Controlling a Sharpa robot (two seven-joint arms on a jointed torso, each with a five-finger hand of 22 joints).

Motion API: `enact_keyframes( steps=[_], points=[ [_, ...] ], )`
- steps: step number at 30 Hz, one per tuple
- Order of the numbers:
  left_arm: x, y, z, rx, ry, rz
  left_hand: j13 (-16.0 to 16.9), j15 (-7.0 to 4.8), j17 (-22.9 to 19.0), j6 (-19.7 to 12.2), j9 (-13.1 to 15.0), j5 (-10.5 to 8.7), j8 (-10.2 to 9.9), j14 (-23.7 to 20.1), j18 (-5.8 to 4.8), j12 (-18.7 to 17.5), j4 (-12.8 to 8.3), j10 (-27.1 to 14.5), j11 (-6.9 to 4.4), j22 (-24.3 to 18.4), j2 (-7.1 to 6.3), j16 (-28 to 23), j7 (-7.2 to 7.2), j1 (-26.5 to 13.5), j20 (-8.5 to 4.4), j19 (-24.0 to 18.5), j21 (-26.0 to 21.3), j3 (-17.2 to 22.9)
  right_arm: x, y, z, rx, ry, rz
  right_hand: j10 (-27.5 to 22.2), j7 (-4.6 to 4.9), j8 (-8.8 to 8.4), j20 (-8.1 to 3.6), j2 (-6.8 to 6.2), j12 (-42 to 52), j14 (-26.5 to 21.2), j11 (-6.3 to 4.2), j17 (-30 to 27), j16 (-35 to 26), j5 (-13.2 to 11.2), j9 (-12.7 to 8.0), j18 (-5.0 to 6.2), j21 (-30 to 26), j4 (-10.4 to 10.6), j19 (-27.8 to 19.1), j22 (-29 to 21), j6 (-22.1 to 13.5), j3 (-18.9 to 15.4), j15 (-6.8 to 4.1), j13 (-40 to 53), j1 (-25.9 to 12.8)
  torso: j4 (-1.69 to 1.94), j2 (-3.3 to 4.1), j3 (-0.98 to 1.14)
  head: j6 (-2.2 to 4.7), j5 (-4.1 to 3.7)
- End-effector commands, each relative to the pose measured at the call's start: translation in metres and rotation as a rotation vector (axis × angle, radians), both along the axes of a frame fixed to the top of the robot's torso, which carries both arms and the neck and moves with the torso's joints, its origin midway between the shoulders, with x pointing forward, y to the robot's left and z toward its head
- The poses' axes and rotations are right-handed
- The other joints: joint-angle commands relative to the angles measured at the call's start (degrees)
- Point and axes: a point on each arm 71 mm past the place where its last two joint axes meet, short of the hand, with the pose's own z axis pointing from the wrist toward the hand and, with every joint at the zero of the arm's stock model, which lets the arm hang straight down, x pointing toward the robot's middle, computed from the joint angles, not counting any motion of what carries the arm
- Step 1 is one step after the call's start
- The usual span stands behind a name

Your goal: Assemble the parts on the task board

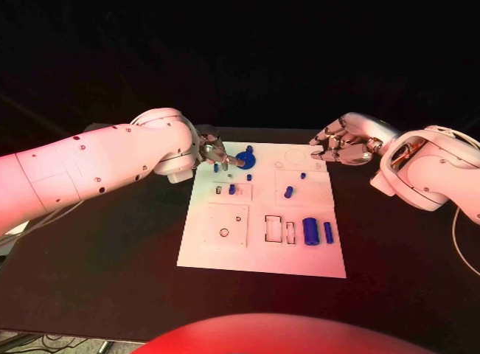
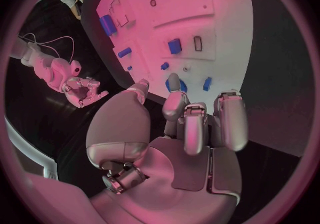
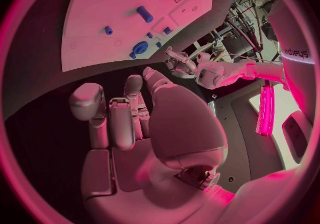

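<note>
From the head view the white board (image 1: 263, 214) lies mid-table (image 1: 102, 258), with blue parts (image 1: 310, 229) scattered on it and bare black surface on every side. The left hand (image 1: 215, 154) hovers at the board's far left corner beside a round blue part (image 1: 247, 158); the left wrist view shows its fingers (image 2: 230, 120) loosely apart, holding nothing. The right hand (image 1: 341, 145) hangs off the far right corner, fingers curled, empty.
</note>
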Motion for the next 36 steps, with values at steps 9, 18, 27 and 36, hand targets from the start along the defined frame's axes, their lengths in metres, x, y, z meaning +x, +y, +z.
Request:
enact_keyframes(
  steps=[9, 18, 27, 36],
  points=[
    [0.032, 0.019, 0.022, 0.024, 0.120, 0.040, -3.9, 1.78, 15.1, -2.8, -1.7, 0.55, -1.8, 6.0, 0.91, -3.1, 0.1, -4.0, 1.79, 1.7, 2.32, 0.1, 1.85, 6.4, 1.71, -2.0, -3.6, -2.9, 0.000, 0.003, -0.003, -0.003, 0.011, 0.012, 0.2, 0.08, 0.23, 0.07, -0.08, 0.0, 2.8, -0.07, 0.0, -0.2, 0.3, -0.1, 0.57, -0.3, 0.4, -0.4, 0.0, -0.4, 0.1, -0.01, 0.0, 0.1, -0.02, 0.13, -0.04, 0.73, 0.12],
    [0.057, 0.026, 0.012, 0.159, 0.111, 0.047, -2.5, 1.50, 15.1, -1.3, -1.5, 0.37, -0.6, 6.0, 0.66, -1.2, 0.3, -2.9, 1.37, 2.7, 3.47, 0.1, 1.30, 6.7, 1.64, -1.3, -2.6, -4.9, 0.000, 0.006, -0.004, -0.002, 0.012, 0.017, 0.2, 0.07, 0.23, 0.07, -0.09, 0.0, 2.8, -0.07, -0.1, -0.2, 0.4, -0.1, 0.57, -0.3, 0.4, -0.4, 0.0, -0.4, 0.1, -0.01, 0.0, 0.1, -0.06, 0.22, -0.09, 1.17, 0.47],
    [0.066, 0.028, 0.001, 0.207, 0.133, 0.040, -2.0, 1.28, 15.1, -0.7, -1.3, 0.34, 0.1, 6.0, 0.55, -0.6, 0.3, -2.4, 1.10, 3.2, 4.01, 0.1, 0.98, 6.7, 1.45, -1.0, -2.2, -5.9, 0.000, 0.008, -0.004, -0.001, 0.013, 0.022, 0.2, 0.07, 0.23, 0.07, -0.08, 0.1, 2.8, -0.08, 0.0, -0.2, 0.5, -0.1, 0.56, -0.3, 0.4, -0.4, 0.0, -0.5, 0.1, -0.01, 0.1, 0.2, -0.03, 0.12, -0.07, 1.02, 0.53],
    [0.068, 0.025, -0.009, 0.217, 0.156, 0.028, -1.8, 1.21, 15.1, -0.6, -1.2, 0.34, 0.3, 6.0, 0.49, -0.3, 0.3, -2.2, 1.02, 3.3, 4.23, 0.1, 0.91, 6.7, 1.39, -0.8, -2.0, -6.2, 0.000, 0.009, -0.005, -0.001, 0.014, 0.025, 0.2, 0.07, 0.23, 0.07, -0.07, 0.1, 2.8, -0.09, 0.0, -0.2, 0.5, -0.1, 0.57, -0.3, 0.4, -0.4, 0.0, -0.5, 0.2, -0.02, 0.0, 0.2, 0.01, 0.09, -0.06, 0.84, 0.55]
  ],
)
